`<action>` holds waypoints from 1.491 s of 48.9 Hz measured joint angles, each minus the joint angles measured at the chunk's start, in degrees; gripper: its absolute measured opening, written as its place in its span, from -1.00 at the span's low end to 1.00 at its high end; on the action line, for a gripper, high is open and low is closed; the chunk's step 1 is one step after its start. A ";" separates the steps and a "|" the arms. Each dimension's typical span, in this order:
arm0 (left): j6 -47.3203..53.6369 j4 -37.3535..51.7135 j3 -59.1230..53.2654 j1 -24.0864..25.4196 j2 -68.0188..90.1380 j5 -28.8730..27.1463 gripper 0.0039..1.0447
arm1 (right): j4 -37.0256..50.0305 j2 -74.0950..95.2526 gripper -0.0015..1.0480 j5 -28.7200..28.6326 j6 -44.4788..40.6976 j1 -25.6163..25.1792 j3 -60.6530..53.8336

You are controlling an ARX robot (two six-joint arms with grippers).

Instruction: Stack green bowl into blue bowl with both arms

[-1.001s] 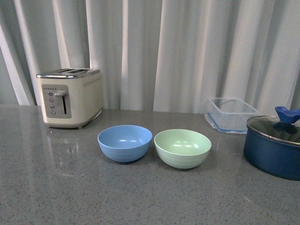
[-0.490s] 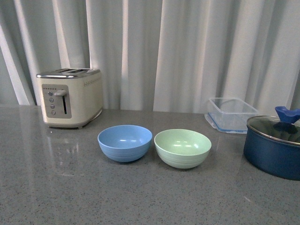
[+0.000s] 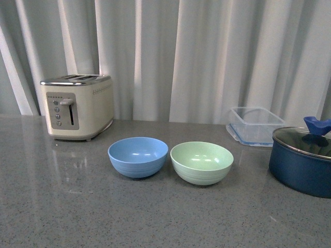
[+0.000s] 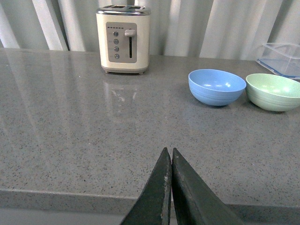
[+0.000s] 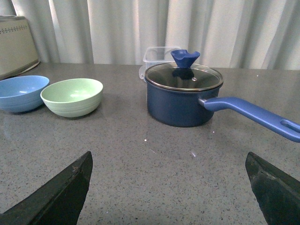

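**Two bowls side by side on speckled grey stone, both arms low at the near edge**

The green bowl [image 3: 201, 163] and the blue bowl [image 3: 137, 156] sit upright and empty near the middle of the countertop [image 3: 62, 206]. The blue one is on the left. Their rims are so close that I cannot tell whether they touch. Both are round, smooth matte plastic of matching size, with faint rings moulded near the base (the rings show best on the green one).

The countertop is polished grey stone with fine speckles, glossy enough to mirror the toaster [image 3: 77, 107]. The toaster is a cream box with a brushed-metal top and stands behind and to the left of the blue bowl. A clear, square-cornered plastic container [image 3: 254, 125] sits back right. In front of it is a dark navy pot [image 3: 302, 165] under a glass lid with a blue knob [image 3: 316, 125]. Its long blue handle [image 5: 253, 115] shows in the right wrist view. Pale pleated curtains [image 3: 207, 57] hang behind everything.

The left gripper [image 4: 168, 154] has its flat black fingers pressed together, holding nothing, well apart from the bowls. The right gripper [image 5: 168, 157] is spread wide and empty, its fingers [image 5: 65, 192] at the frame's corners.
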 joint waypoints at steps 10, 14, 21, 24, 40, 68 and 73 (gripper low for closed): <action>-0.02 0.00 0.00 0.00 -0.04 -0.02 -0.45 | -1.55 0.90 0.81 -0.52 -0.24 0.00 0.50; -0.02 0.00 0.00 0.00 -0.04 -0.04 -0.21 | -15.56 11.06 0.81 -0.50 -1.33 1.99 7.52; -0.02 0.00 0.00 0.00 -0.04 0.00 0.27 | -18.53 36.83 0.81 3.06 -3.50 9.92 19.23; 0.00 0.00 0.00 0.00 -0.07 0.00 0.53 | -16.66 45.99 0.81 2.84 -3.50 12.72 24.81; 0.00 0.00 0.00 0.00 -0.07 0.00 0.87 | -12.09 82.05 0.81 4.02 -1.46 21.07 54.90; 0.00 0.00 0.00 0.00 -0.07 0.00 0.87 | -17.09 111.78 0.81 5.60 11.21 15.10 89.31; 0.00 0.00 0.00 0.00 -0.07 0.00 0.87 | -17.38 114.27 0.81 5.73 11.10 15.10 91.62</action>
